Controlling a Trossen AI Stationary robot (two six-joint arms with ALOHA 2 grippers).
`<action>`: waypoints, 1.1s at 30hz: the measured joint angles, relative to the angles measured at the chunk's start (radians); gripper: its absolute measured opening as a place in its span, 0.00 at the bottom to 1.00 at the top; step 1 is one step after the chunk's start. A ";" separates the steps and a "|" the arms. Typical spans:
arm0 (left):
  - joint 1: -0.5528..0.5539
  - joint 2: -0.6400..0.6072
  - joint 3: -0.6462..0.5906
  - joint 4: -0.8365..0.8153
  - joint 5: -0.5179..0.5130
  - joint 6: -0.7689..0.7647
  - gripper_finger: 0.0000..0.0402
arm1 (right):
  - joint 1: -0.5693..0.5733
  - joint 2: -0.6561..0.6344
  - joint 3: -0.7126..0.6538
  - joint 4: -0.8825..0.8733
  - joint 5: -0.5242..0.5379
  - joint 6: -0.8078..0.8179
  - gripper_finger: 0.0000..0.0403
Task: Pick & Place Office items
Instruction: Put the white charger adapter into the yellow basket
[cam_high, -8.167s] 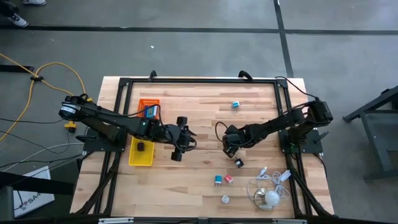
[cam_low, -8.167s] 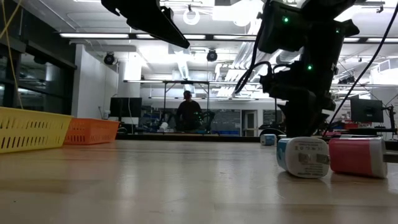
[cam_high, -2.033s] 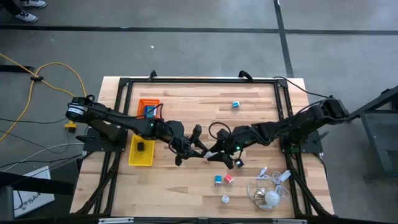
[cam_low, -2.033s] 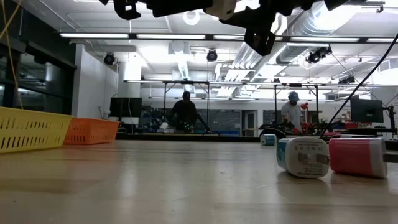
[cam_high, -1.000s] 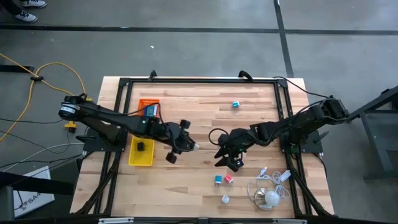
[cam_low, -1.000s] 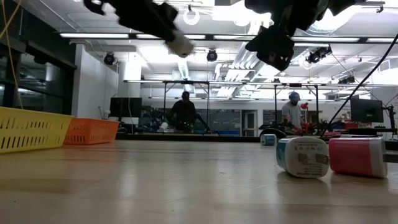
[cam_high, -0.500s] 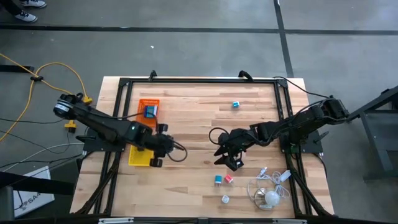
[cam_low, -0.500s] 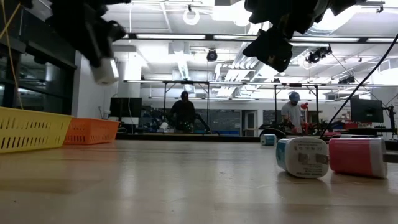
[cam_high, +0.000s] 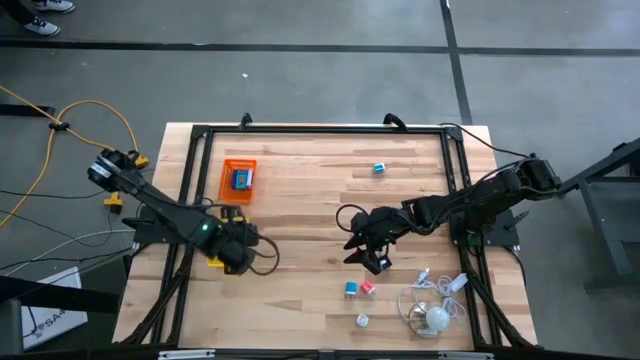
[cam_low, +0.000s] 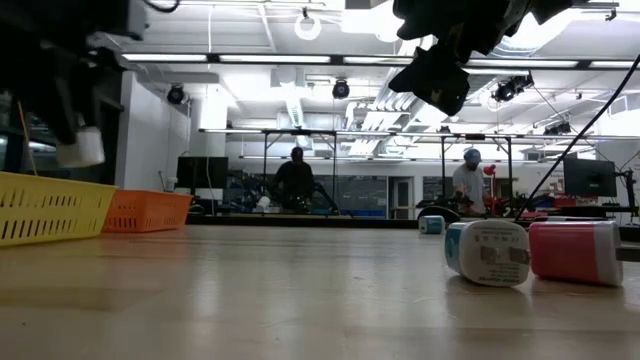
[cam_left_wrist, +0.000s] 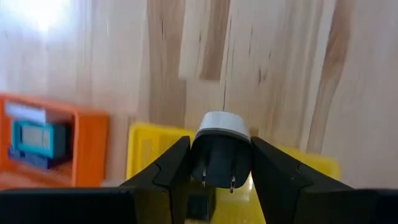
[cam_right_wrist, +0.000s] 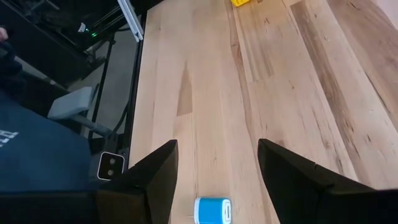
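Note:
My left gripper (cam_high: 234, 252) hangs over the yellow tray (cam_high: 214, 262) near the table's left edge, shut on a small charger plug (cam_left_wrist: 221, 127) with a white cap and black body; it also shows in the low view (cam_low: 80, 147). A black clip (cam_left_wrist: 199, 204) lies in the yellow tray below it. My right gripper (cam_high: 358, 250) hovers open above the table's middle, touching nothing. Blue (cam_high: 351, 289), pink (cam_high: 368, 288) and white (cam_high: 362, 320) blocks lie on the table toward its near right; a teal block (cam_high: 380, 168) lies farther back. My left gripper pinches the charger plug by its black body (cam_left_wrist: 221, 158) between the two fingers (cam_left_wrist: 177, 163), coming from above and pointing down. The white cap end sticks out past the fingertips and two metal prongs (cam_left_wrist: 231, 183) point back toward the wrist. The plug is lifted clear above the yellow tray.
An orange tray (cam_high: 238, 180) holding a teal item sits behind the yellow one. A white cable bundle with a round piece (cam_high: 435, 318) lies at the near right corner. A black frame (cam_high: 320, 128) rims the table. People stand in the room beyond (cam_low: 299, 180). Bare wood stretches between the arms.
My left gripper has swung from the table's middle toward the left edge, carrying the charger plug, and has come lower, now hanging over the yellow tray. It was open at first, then shut on the plug.

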 joint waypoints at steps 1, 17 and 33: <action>-0.015 0.000 -0.007 -0.009 -0.001 -0.021 0.33 | 0.000 0.000 0.000 0.003 0.001 0.000 0.52; -0.215 0.000 -0.023 -0.055 -0.056 -0.240 0.33 | 0.000 0.000 0.000 0.044 0.022 0.016 0.52; -0.254 0.001 -0.121 0.044 -0.057 -0.240 0.33 | 0.000 0.000 0.000 0.044 0.022 0.019 0.52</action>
